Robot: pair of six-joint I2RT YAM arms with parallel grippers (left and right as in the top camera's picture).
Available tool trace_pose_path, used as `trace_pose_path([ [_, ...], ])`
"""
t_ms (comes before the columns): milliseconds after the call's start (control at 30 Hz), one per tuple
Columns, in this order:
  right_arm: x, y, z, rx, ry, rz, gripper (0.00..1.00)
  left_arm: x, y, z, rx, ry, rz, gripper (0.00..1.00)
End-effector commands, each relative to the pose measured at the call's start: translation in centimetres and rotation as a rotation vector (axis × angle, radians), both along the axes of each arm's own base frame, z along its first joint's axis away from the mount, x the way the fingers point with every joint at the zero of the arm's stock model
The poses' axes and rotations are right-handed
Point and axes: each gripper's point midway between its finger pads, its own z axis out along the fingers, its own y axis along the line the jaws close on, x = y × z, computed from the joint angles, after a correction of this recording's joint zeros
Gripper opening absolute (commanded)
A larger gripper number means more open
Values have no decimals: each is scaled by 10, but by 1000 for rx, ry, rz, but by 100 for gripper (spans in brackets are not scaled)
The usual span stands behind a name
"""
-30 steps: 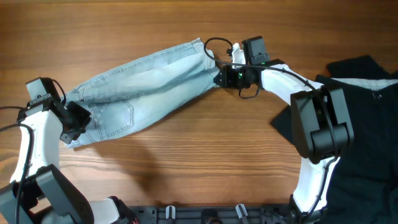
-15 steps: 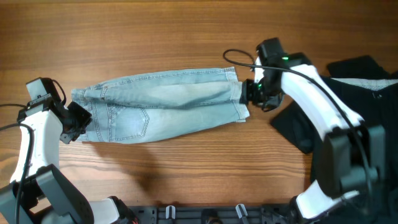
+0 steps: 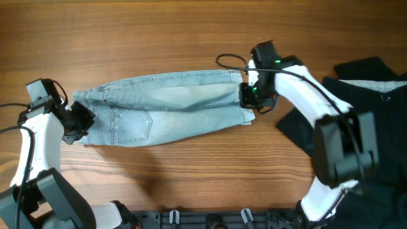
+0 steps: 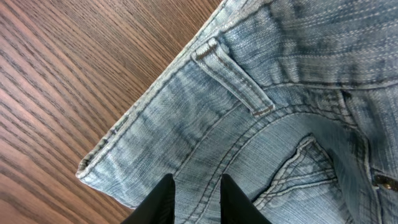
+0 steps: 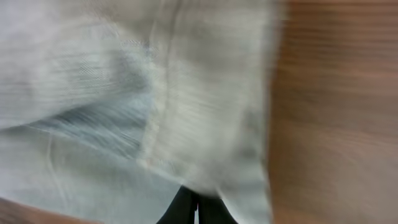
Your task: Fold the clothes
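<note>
Left fingers (image 4: 160, 202), right fingers (image 5: 185, 210) hold nothing; one denim shorts (image 3: 172, 108); one black garment (image 3: 388, 127).

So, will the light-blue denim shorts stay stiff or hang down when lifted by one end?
Probably floppy: the light-blue denim shorts lie flat with soft wrinkles, so an unheld part would likely sag. The thick stitched seams suggest some weight for cloth. Pushed on the wooden table, they would probably bunch rather than slide.

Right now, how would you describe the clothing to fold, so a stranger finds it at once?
On the wooden table, look across the middle: the denim shorts lie stretched out flat. They are pale blue with a stitched back pocket, unlike the black garment at the right edge.
</note>
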Motion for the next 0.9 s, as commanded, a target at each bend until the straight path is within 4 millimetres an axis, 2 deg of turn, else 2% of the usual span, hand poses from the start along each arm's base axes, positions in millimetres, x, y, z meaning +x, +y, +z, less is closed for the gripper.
trace_pose_path([
  [0,20,49,-5,237,-114,190,4,3,-5,-2,-11,-10,-29,25],
  [33,50,54,3,266,-234,163,4,3,-4,-2,-9,-12,-29,25],
  [100,110,48,31,328,-384,-89,4,4,-4,-2,-8,-15,-29,25],
  [133,126,52,49,420,-420,-151,4,4,-4,-2,-9,-13,-29,26],
  [200,134,60,79,556,-457,-136,4,2,-5,-3,-13,-4,-30,27],
  [233,132,58,87,571,-458,-128,5,0,-6,-3,-16,2,-30,28],
  [333,106,51,85,500,-410,-49,6,0,-11,-3,-34,1,-61,30],
  [500,46,27,55,260,-250,85,9,19,-58,5,-144,-95,-288,24],
  [600,19,23,40,184,-153,119,9,27,-92,5,-122,-106,-462,17],
  [767,10,29,32,141,-137,148,8,50,-155,2,42,-139,-737,4],
  [867,8,31,28,141,-105,105,6,56,-181,-10,70,-139,-817,4],
])
